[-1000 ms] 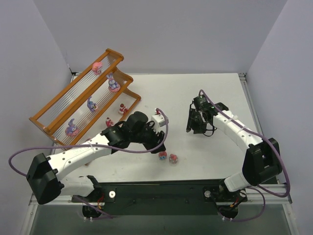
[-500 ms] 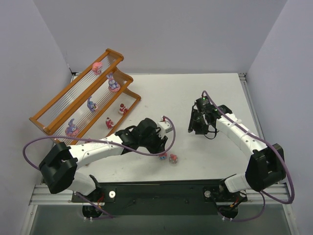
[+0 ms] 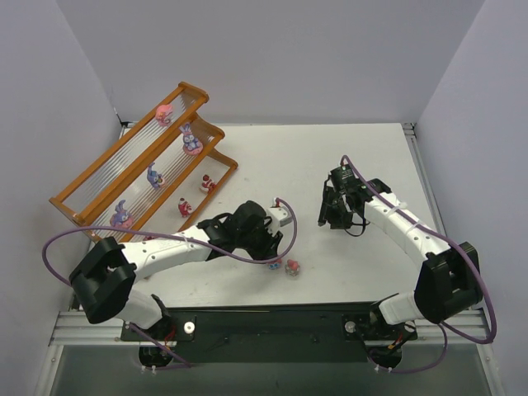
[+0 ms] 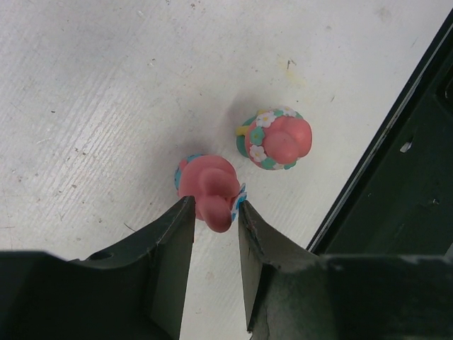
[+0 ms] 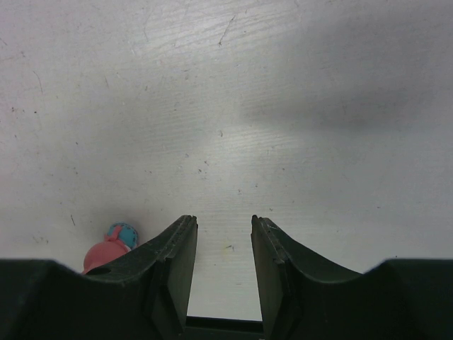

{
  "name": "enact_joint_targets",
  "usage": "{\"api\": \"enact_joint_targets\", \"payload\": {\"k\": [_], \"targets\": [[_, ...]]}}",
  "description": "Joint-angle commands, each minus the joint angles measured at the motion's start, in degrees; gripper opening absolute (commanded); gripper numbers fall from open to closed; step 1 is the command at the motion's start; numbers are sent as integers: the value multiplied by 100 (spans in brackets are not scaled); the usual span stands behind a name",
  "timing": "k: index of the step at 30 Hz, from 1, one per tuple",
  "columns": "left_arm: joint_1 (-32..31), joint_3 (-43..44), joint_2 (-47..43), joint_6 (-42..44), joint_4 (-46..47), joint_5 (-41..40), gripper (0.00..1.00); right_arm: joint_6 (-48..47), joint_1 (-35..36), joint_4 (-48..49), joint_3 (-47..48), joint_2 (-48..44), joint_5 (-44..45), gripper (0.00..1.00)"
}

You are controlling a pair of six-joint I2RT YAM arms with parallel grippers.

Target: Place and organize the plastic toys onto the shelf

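Observation:
Two pink toys lie near the table's front edge. My left gripper is low over them. In the left wrist view its jaws are part open over the pink toy with blue trim, which rests on the table. The pink toy with a flowered green band lies just beyond it, also visible from the top. My right gripper is open and empty, with a small red and blue toy beside its left finger. The shelf stands at the far left.
Several toys sit on the shelf: a pink one on top, purple ones lower down, and red ones at the lowest step. The black base rail runs close in front of the two toys.
My left arm lowered its gripper toward the two toys near the front edge. My right gripper shifted slightly to the right.

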Motion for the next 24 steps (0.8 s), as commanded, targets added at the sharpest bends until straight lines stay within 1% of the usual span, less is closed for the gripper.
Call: {"api": "enact_joint_targets", "payload": {"k": [1, 12, 14, 15, 16, 20, 23, 24], "targets": [[-21, -71, 47, 82, 181, -8, 41, 93, -35, -171, -53, -213, 128, 37], [-29, -132, 74, 3, 304, 45, 41, 76, -26, -171, -115, -248, 137, 37], [-21, -141, 91, -15, 348, 45, 33, 76, -26, -171, -124, -257, 146, 37], [-29, -124, 91, -15, 357, 54, 28, 67, -35, -171, -124, -257, 146, 37], [-30, -115, 109, -15, 357, 45, 20, 67, -26, -171, -124, -266, 155, 37], [-21, -89, 100, -15, 322, -51, 0, 67, -26, -171, -124, -283, 164, 37], [-30, 69, 30, 29, 103, -253, 0, 50, -26, -180, -97, -284, 181, 37], [-21, 130, 12, 47, -133, -324, 0, 50, -26, -180, -89, -284, 181, 37]]}}
